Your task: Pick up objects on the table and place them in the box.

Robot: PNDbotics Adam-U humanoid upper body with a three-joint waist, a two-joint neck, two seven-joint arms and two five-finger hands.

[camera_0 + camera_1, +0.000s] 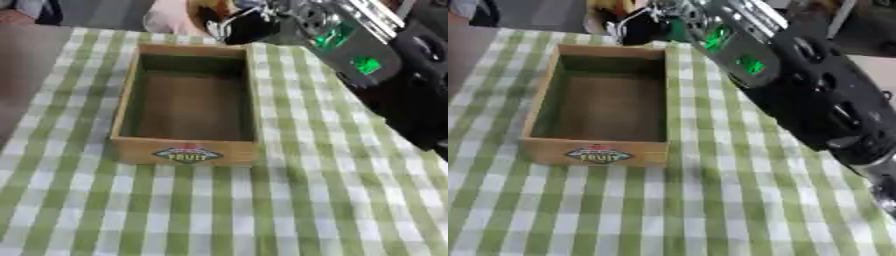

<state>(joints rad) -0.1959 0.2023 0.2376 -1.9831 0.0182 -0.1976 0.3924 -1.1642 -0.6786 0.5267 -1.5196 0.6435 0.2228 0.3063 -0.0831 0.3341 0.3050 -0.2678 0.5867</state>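
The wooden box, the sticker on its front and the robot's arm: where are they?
Wooden box [124,102]: left eye view, on its left wall.
Fruit label [187,154]: left eye view, middle of the label on the front wall.
Right arm [815,95]: right eye view, on the black forearm casing.

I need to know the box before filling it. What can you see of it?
The box is a shallow, open-topped rectangular crate that looks like light wood, darker inside, and it looks empty. Its near wall carries a diamond label reading FRUIT. It sits flat on the green-and-white checked tablecloth, long side running away from the camera. Nothing else visibly touches it.
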